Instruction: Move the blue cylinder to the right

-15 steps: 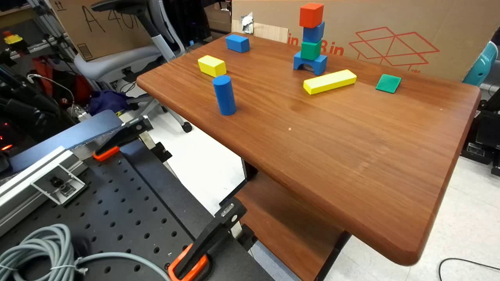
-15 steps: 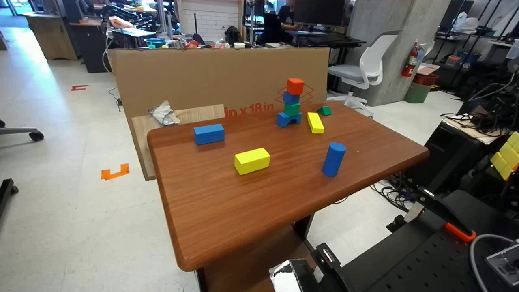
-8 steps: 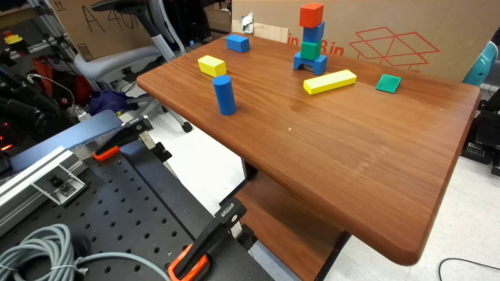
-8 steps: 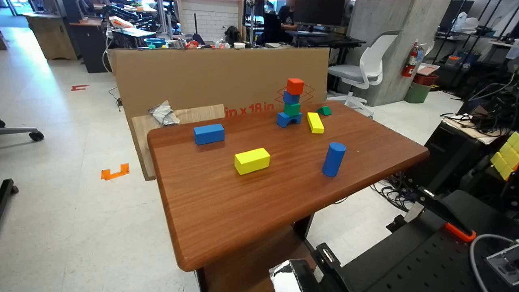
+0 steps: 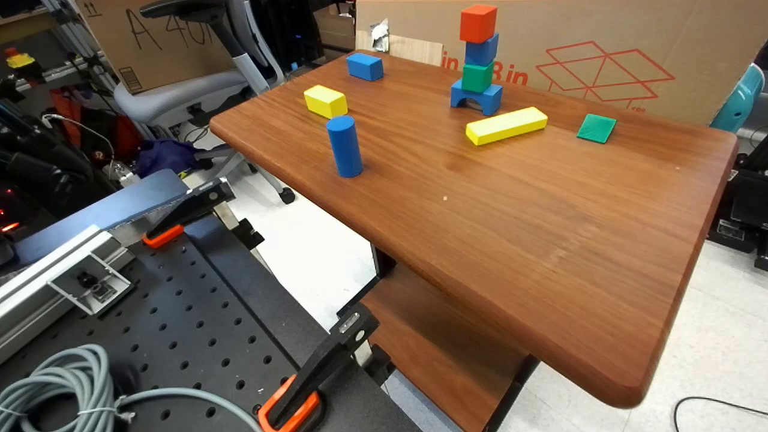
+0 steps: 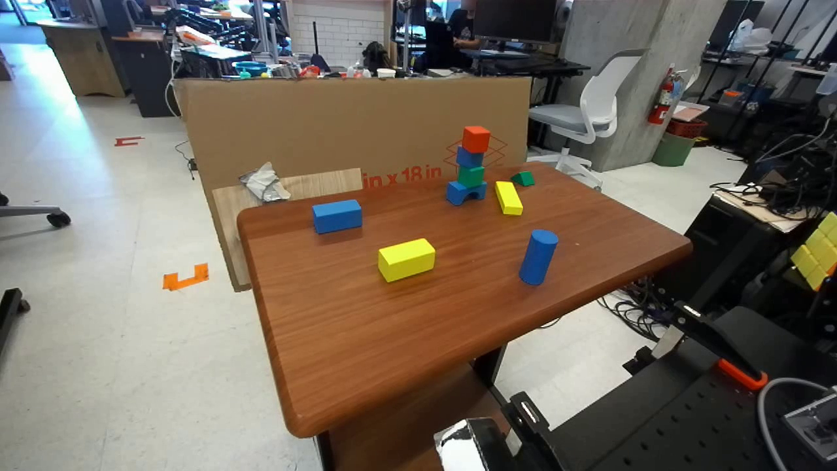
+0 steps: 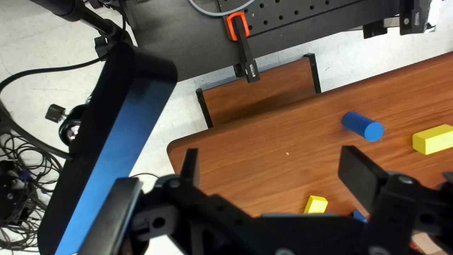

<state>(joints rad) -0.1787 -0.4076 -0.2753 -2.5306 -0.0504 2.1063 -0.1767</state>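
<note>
Tabletop (image 5: 558,210) of brown woodgrain, in an exterior view bearing, left to right: a yellow block (image 5: 324,103); a blue rectangular block (image 5: 365,66), farther back; a four-piece stack (image 5: 478,71) of blue arch (image 5: 490,103), green block (image 5: 475,81), blue cube (image 5: 482,53) and, topmost, red cube (image 5: 477,25); a long yellow bar (image 5: 507,126), lying flat; a green triangular prism (image 5: 596,128).

Hard to read in the wrist view, left to right: a big dark housing (image 7: 120,134) with a bluish face, kind unclear; the long yellow bar, lower part hidden behind black hardware (image 7: 297,233); a blue sliver (image 7: 359,215) beside one jaw, which piece uncertain; the yellow block, cut off by the frame edge. Jaws spread wide apart, holding nothing.

Blue cylinder (image 5: 345,147) plain and evenly coloured, standing on end near a long edge of the tabletop; in an exterior view, right of the yellow block and left of the stack.
</note>
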